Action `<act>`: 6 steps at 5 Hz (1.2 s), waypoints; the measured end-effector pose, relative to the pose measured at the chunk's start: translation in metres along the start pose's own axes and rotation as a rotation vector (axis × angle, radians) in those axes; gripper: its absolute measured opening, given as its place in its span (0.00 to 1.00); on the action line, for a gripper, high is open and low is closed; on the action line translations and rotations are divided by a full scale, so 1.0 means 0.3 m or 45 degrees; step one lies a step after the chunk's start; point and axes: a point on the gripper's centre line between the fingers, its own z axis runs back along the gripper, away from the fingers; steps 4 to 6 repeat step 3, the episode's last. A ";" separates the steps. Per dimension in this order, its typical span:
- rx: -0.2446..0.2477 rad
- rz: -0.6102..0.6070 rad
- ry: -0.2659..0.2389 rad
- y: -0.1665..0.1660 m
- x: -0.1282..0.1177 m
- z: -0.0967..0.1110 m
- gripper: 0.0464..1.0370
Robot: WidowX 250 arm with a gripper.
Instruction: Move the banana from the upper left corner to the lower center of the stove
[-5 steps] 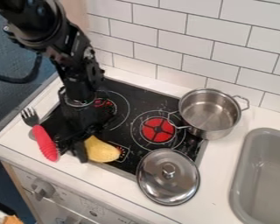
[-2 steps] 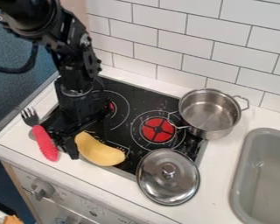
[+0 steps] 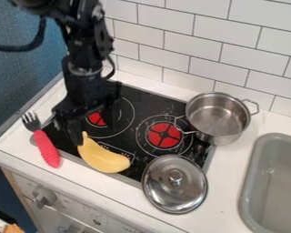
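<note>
The fingers (image 3: 69,129) stand wide apart, holding nothing. The banana (image 3: 104,158) lies along the stove's (image 3: 151,101) front edge, left of the lid (image 3: 174,186). One fingertip is so near its stem that a sideways swing could drag it askew.

You're looking at no readable text right now. On the cooktop, your control strip (image 3: 114,151) carries tiny marks, too small to make out; down on the white front panel (image 3: 75,205), you've got small markings near the knob (image 3: 44,196), and those aren't legible either.
</note>
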 end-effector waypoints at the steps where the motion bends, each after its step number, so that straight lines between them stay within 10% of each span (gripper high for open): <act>1: 0.031 -0.232 -0.084 -0.070 -0.010 0.074 0.96; 3: -0.009 -0.867 -0.083 -0.196 -0.089 0.164 0.96; 6: -0.009 -0.867 -0.083 -0.196 -0.089 0.164 0.96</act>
